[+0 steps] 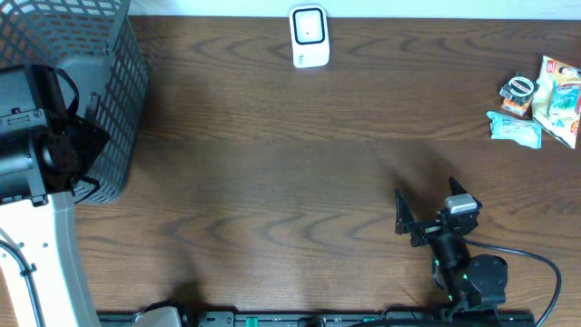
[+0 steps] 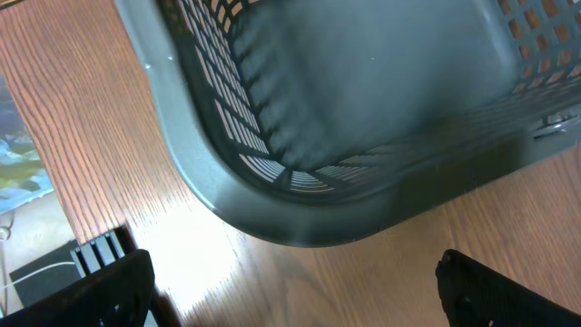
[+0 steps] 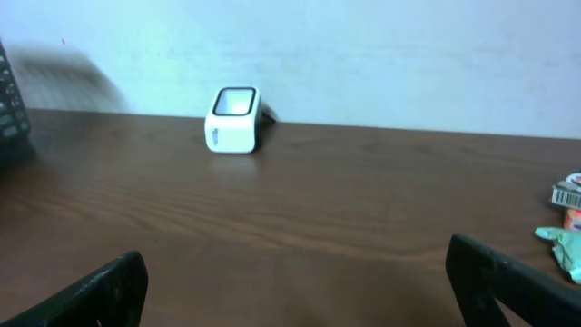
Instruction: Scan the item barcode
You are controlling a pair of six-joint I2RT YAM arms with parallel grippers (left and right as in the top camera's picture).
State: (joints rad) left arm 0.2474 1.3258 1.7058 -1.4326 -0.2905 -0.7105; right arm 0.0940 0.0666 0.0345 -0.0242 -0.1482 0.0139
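A white barcode scanner (image 1: 309,37) (image 3: 233,120) stands at the table's far edge, near the middle. A small heap of packaged items (image 1: 545,104) lies at the far right: an orange one with a barcode label (image 1: 519,91) (image 3: 570,195), a teal packet (image 1: 514,129) (image 3: 567,243) and a yellow-white bag (image 1: 563,98). My right gripper (image 1: 427,202) (image 3: 295,282) is open and empty over bare wood at the front right, facing the scanner. My left gripper (image 2: 295,291) is open and empty beside the basket's corner. In the overhead view the left arm's black body (image 1: 36,136) shows.
A grey mesh basket (image 1: 118,91) (image 2: 272,182) sits at the far left, its inside empty as far as the left wrist view shows. The left arm's white forearm reaches in at the front left. A black cable (image 1: 536,263) loops behind the right arm.
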